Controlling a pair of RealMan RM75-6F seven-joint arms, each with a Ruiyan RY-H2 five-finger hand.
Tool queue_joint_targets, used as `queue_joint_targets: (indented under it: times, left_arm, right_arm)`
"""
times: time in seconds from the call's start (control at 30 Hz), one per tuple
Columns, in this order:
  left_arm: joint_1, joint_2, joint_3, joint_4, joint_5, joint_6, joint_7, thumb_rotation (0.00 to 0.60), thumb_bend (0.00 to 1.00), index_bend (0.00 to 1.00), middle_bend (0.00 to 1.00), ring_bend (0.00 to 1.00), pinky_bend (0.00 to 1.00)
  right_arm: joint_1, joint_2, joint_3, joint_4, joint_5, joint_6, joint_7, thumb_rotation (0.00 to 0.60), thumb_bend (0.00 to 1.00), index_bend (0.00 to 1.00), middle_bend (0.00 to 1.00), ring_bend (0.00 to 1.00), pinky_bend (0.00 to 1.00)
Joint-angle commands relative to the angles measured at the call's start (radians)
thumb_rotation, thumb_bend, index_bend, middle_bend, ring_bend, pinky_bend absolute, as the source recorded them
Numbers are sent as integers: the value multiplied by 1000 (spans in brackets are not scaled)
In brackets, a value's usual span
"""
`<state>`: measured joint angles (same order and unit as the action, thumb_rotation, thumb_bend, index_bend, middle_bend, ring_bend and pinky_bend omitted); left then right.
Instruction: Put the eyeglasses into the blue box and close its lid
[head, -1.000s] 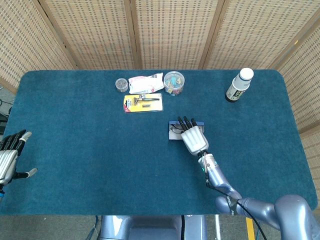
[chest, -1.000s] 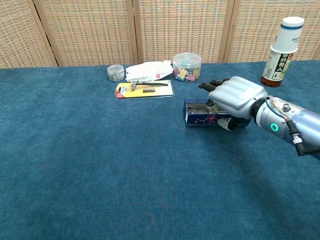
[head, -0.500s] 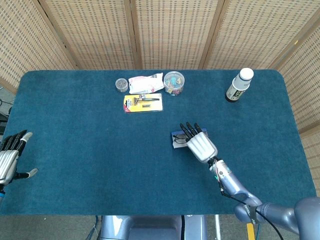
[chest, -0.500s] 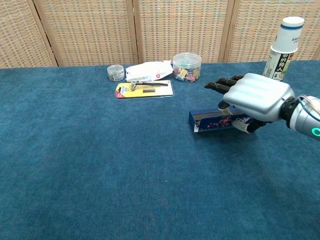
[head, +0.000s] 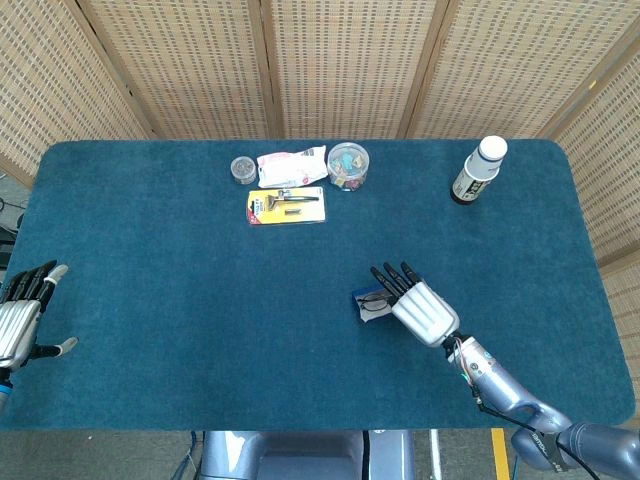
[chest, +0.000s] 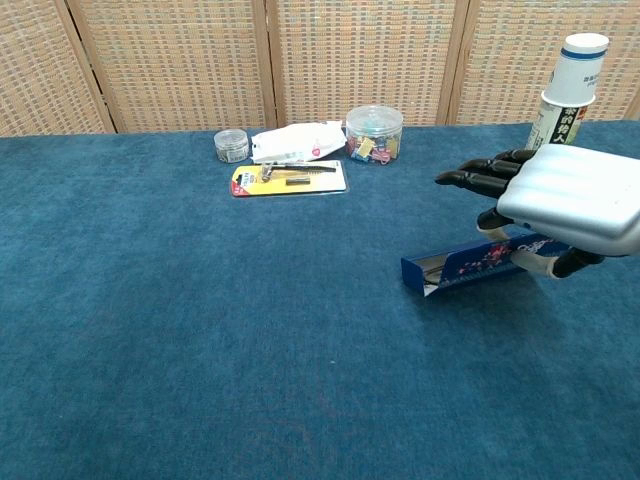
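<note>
Chest view: the blue box (chest: 470, 270) is gripped by the right robot hand (chest: 570, 200) and tilted over the desk (chest: 200, 340), eyeglasses (head: 374, 297) seen inside. The left robot hand (head: 22, 318) is kept released at the desk edge.

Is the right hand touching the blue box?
Touching. In the chest view the right hand lies over the blue box, with its thumb pressed against the outer face of the box's near side.
</note>
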<state>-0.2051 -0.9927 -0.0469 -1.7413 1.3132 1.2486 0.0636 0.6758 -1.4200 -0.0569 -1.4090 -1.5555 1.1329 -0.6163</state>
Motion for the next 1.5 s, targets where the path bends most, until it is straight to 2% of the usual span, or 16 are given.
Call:
queue_joint_targets:
  times: [0.03,0.3,0.63,0.7,0.77,0.87,0.97,1.2,1.37,1.5]
  left_arm:
    - [0,-1,1,-1,0,-1,3,600,8,0,0,0,0]
    - [-1,-2,1,-1,-2,-2,5,600,8,0,0,0,0]
    - [-2,0,1,-1,-4,-4,3,600,8,0,0,0,0]
    - [-2,0,1,0,-4,-3,1,600,8,0,0,0,0]
    - [-2,0,1,1,-3,-3,0,600,8,0,0,0,0]
    - [-2,-1,2,1,-2,-3,1,600,8,0,0,0,0]
    - [-2,-1,2,1,-3,-3,2,600,8,0,0,0,0]
    - [-2,-4,2,0,-5,-3,7,600,7,0,0,0,0]
    - [-2,-4,2,0,-4,-3,8,600,8,0,0,0,0]
    - [-1,-3,2,1,-5,-2,4,600,8,0,0,0,0]
  right_arm:
    - [6,-6,10,13,6,-22,-5,600,517,719,0,0,153]
    - [36,-34,39,50,28,-100,-52,600,519,719,0,0,154]
    - [49,-54,63,48,52,-137,-109,600,516,718,0,0,154]
    - [49,-60,68,53,55,-138,-112,600,484,674,0,0,154]
    - [49,-64,71,59,56,-136,-109,600,430,550,0,0,154]
    - [49,-70,80,69,57,-132,-98,600,414,383,0,0,154]
    - [49,-73,87,75,62,-133,-89,600,414,280,0,0,154]
    - [53,-88,101,90,73,-137,-91,600,382,234,0,0,154]
    - [58,-119,116,119,91,-142,-93,600,271,234,0,0,154]
    - [60,-137,129,137,96,-131,-93,600,247,234,0,0,154]
